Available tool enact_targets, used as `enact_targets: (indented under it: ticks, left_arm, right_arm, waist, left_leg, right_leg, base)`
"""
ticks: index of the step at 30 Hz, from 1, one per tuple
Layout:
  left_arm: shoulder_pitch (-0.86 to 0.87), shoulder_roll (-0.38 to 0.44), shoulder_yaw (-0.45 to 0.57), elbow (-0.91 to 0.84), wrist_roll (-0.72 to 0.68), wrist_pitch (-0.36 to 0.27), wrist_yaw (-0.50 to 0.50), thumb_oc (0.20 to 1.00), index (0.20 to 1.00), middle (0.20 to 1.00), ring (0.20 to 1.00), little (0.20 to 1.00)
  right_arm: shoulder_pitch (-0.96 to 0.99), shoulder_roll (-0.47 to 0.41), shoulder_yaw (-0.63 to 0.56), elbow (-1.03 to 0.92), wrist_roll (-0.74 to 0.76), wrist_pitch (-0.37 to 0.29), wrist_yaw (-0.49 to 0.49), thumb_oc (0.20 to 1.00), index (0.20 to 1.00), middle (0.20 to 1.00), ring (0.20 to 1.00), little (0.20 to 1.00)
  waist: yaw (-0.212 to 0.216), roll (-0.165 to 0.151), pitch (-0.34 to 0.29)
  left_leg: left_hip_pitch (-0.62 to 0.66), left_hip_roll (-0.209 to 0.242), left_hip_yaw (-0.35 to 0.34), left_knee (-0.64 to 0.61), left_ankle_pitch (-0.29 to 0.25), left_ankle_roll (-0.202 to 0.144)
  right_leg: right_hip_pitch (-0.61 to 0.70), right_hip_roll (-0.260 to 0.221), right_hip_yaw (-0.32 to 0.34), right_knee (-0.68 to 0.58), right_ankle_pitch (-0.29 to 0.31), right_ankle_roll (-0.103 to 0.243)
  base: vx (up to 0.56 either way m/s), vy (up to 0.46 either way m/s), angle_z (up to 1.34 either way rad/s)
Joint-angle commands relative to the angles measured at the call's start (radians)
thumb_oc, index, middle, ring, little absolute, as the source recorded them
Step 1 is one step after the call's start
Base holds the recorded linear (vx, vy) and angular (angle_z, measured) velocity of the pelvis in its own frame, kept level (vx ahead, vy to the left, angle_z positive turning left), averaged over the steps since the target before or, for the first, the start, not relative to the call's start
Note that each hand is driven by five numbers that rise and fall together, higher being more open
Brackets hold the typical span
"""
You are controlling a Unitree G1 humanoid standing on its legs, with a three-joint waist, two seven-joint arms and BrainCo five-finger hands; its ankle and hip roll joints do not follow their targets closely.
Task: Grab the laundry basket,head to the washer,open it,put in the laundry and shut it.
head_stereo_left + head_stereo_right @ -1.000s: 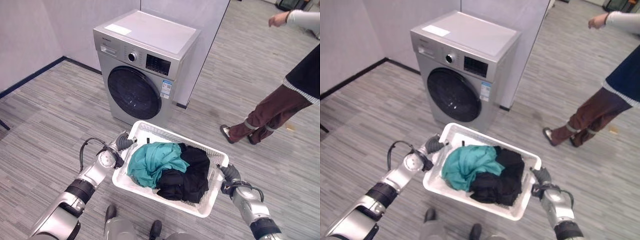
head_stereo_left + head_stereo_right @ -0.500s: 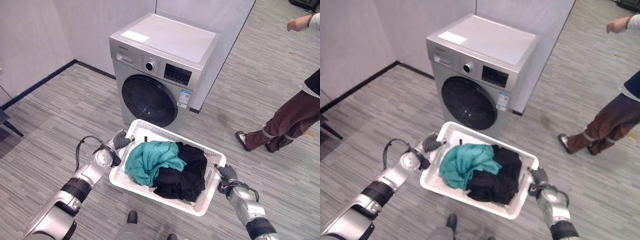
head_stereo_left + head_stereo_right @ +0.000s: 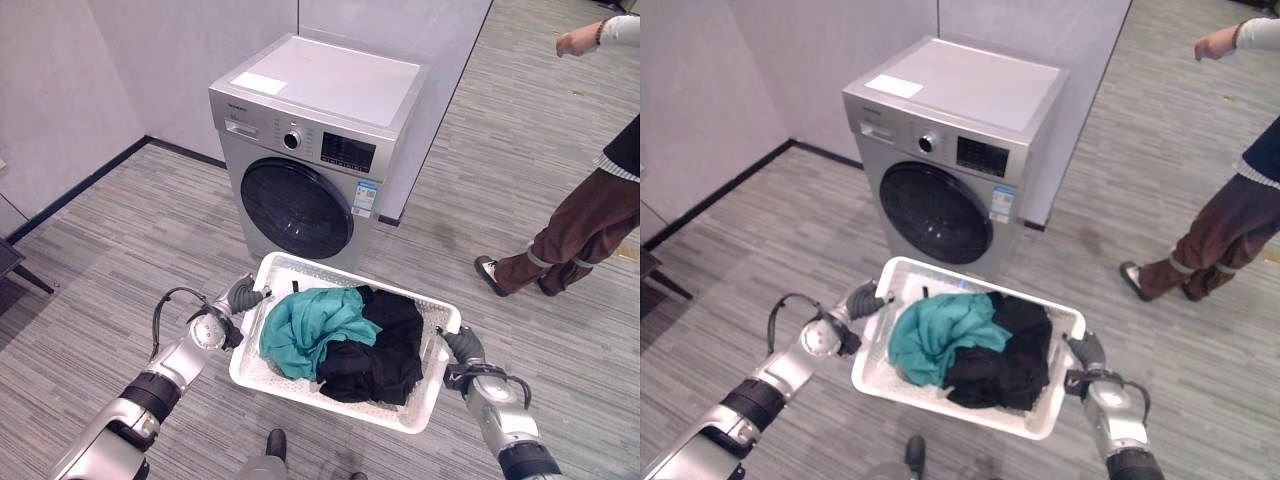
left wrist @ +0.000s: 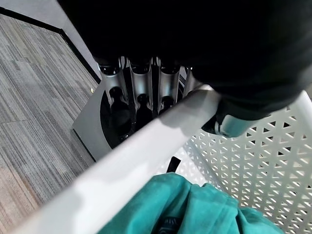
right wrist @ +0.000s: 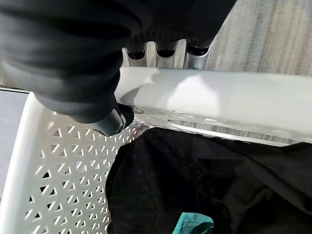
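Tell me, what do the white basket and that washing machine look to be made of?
The laundry basket looks like moulded white plastic: matte, with walls pierced by small triangular holes and a smooth thick rim. The washing machine appears to be silver-painted sheet metal with a faint sheen; its round door looks like dark glossy glass or plastic.

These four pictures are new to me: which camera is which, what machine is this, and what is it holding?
A two-legged humanoid robot is carrying laundry. The two wide pictures come from its head camera, looking down. The two close ones come from cameras on its wrists. Its left robot hand and right robot hand each curl round the rim of a white laundry basket, one at each end. In the basket lie a teal garment and black clothes. Just ahead stands a silver washer with its round door shut. A person stands on the grey floor to the right.
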Motion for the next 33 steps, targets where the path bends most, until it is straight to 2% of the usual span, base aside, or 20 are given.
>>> enact_targets:
  ticks: [1, 11, 12, 21, 22, 27, 33]
  left_arm:
    - [-0.047, 0.041, 0.140, 0.111, -0.017, -0.010, 0.042, 0.200, 0.200, 0.200, 0.200, 0.200]
    - [-0.027, 0.051, 0.166, 0.116, -0.016, -0.008, 0.051, 0.200, 0.200, 0.200, 0.200, 0.200]
    - [0.207, -0.180, 0.366, -0.102, -0.125, -0.050, 0.127, 0.200, 0.200, 0.200, 0.200, 0.200]
    - [0.235, -0.182, 0.379, -0.098, -0.136, -0.042, 0.112, 0.200, 0.200, 0.200, 0.200, 0.200]
    - [0.232, -0.174, 0.394, -0.108, -0.131, -0.044, 0.120, 0.200, 0.200, 0.200, 0.200, 0.200]
    - [0.208, -0.152, 0.418, -0.130, -0.129, -0.055, 0.136, 0.200, 0.200, 0.200, 0.200, 0.200]
    - [0.170, -0.123, 0.445, -0.164, -0.120, -0.062, 0.162, 0.200, 0.200, 0.200, 0.200, 0.200]
  right_arm:
    - [0.037, -0.112, -0.145, -0.040, 0.046, -0.109, -0.014, 0.200, 0.200, 0.200, 0.200, 0.200]
    - [0.052, -0.094, -0.156, -0.039, 0.055, -0.115, -0.023, 0.200, 0.200, 0.200, 0.200, 0.200]
    - [-0.025, -0.039, 0.155, 0.077, -0.039, -0.073, 0.029, 0.200, 0.200, 0.200, 0.200, 0.200]
    - [-0.041, -0.021, 0.152, 0.017, -0.004, -0.070, 0.032, 0.200, 0.200, 0.200, 0.200, 0.200]
    - [-0.049, -0.022, 0.160, -0.058, 0.012, -0.078, 0.034, 0.200, 0.200, 0.200, 0.200, 0.200]
    - [-0.121, -0.024, 0.208, -0.200, 0.042, -0.102, 0.036, 0.200, 0.200, 0.200, 0.200, 0.200]
    - [-0.211, -0.044, 0.237, -0.291, 0.032, -0.100, 0.019, 0.200, 0.200, 0.200, 0.200, 0.200]
  waist:
    - [0.014, 0.034, -0.100]
    - [0.012, 0.040, -0.099]
    - [-0.027, 0.103, -0.002]
    - [-0.019, 0.100, 0.005]
    - [-0.014, 0.097, 0.013]
    - [0.008, 0.086, 0.039]
    - [0.027, 0.064, 0.061]
  left_leg:
    - [0.027, 0.047, -0.037, 0.032, -0.114, 0.015]
    - [0.036, 0.041, -0.040, 0.018, -0.114, 0.017]
    - [-0.157, 0.029, 0.133, 0.004, -0.116, 0.004]
    - [-0.164, 0.017, 0.123, 0.004, -0.120, 0.012]
    - [-0.170, 0.014, 0.124, 0.004, -0.122, 0.015]
    - [-0.192, 0.010, 0.133, 0.004, -0.123, 0.021]
    - [-0.202, 0.004, 0.143, 0.005, -0.124, 0.026]
  right_leg:
    - [-0.065, -0.066, -0.014, 0.086, -0.047, 0.083]
    - [-0.062, -0.066, -0.022, 0.081, -0.047, 0.086]
    - [-0.275, -0.080, 0.019, -0.002, 0.036, 0.066]
    - [-0.281, -0.092, 0.017, -0.002, 0.046, 0.072]
    - [-0.290, -0.095, 0.018, -0.002, 0.052, 0.076]
    - [-0.312, -0.106, 0.010, -0.002, 0.064, 0.082]
    - [-0.319, -0.120, 0.002, -0.002, 0.075, 0.086]
  base:
    - [0.00, 0.000, 0.00]
    - [0.00, 0.000, 0.00]
    - [0.02, 0.020, -0.40]
    - [0.01, 0.019, -0.02]
    - [-0.01, 0.038, 0.00]
    - [-0.02, 0.045, -0.03]
    - [0.00, 0.059, -0.04]
